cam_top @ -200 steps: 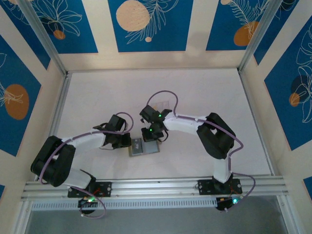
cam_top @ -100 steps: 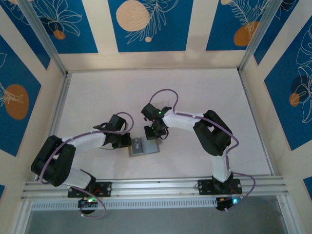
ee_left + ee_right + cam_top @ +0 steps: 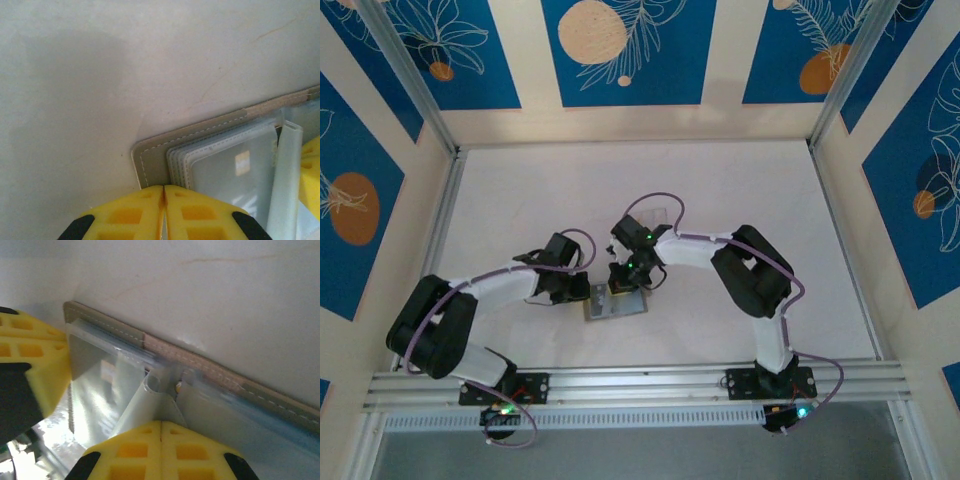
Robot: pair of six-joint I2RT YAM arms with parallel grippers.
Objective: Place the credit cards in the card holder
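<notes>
Works over the card holder (image 3: 617, 303), spread open and flat on the white table (image 3: 740, 190), tan cover down and stack of clear sleeves (image 3: 230, 170) facing up.

Sets the left gripper (image 3: 164, 192) on the holder's left edge, yellow pads closed tight against each other. Presumably pins that side so the holder cannot slide or fold shut while the other side is handled. Cannot tell whether a thin leaf is nipped between those pads or merely pressed beneath them.

Holds the right gripper (image 3: 161, 426) over the holder's far edge, jaws closed too, seemingly on one clear sleeve (image 3: 142, 397), which curls and stands up off the stack. Probably lifts that leaf to open a pocket mouth, so a card can go in without catching on the layers below. Makes sense as a two-handed job: one claw to anchor, one to peel.

Cannot make out, through the glare on the plastic, whether any credit card already sits inside the holder.

Leaves the clear case (image 3: 658, 212) beyond the holder's far side, apart from it and untouched.

Reads no brand, label or lettering on the holder. Only pale stitching (image 3: 200, 131) along the tan rim and a small bright reflection on the top sleeve. No marking on the yellow pads either. Nothing but flower and circle drawings on the blue panels well behind the holder, no words.
</notes>
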